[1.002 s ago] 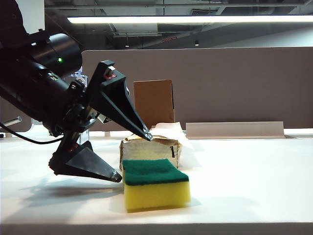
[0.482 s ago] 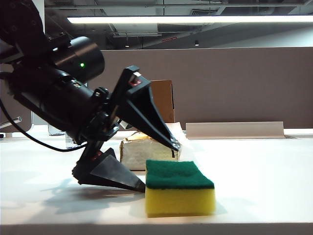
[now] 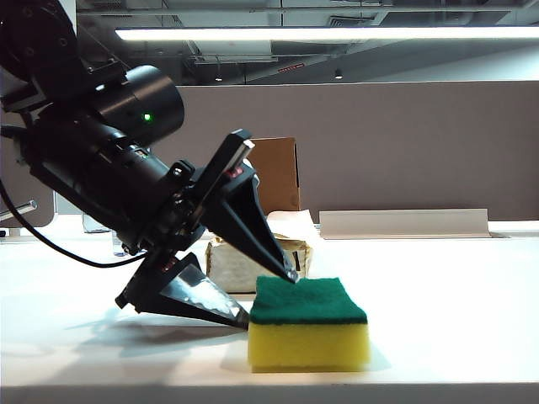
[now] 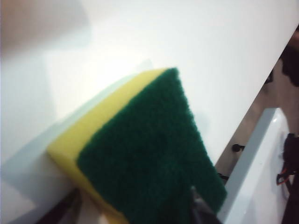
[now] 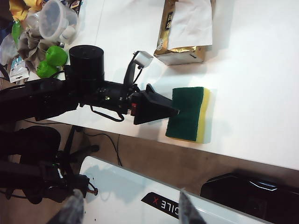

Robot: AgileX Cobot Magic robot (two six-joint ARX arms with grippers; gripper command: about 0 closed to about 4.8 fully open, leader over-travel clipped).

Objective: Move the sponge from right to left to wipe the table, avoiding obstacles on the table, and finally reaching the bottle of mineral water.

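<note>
My left gripper [image 3: 269, 297] sits low over the white tabletop [image 3: 438, 303], jaws part closed around the near end of the yellow foam sponge with its dark green scouring top [image 3: 309, 324]: upper fingertip [image 3: 289, 276] on the green, lower one at the yellow side. Beyond it lies the gold tissue pack [image 3: 253, 261], then the upright brown cardboard box [image 3: 276, 173]. My right gripper [image 5: 126, 205] hangs high above, jaws apart, empty.

Obstacles sit just behind the left gripper [image 3: 269, 299]

The tissue pack [image 3: 253, 261] stands close behind its fingertips, the cardboard box [image 3: 274, 172] farther back; ahead of the claw, past the sponge [image 3: 309, 324], the table [image 3: 446, 303] lies open.
</note>
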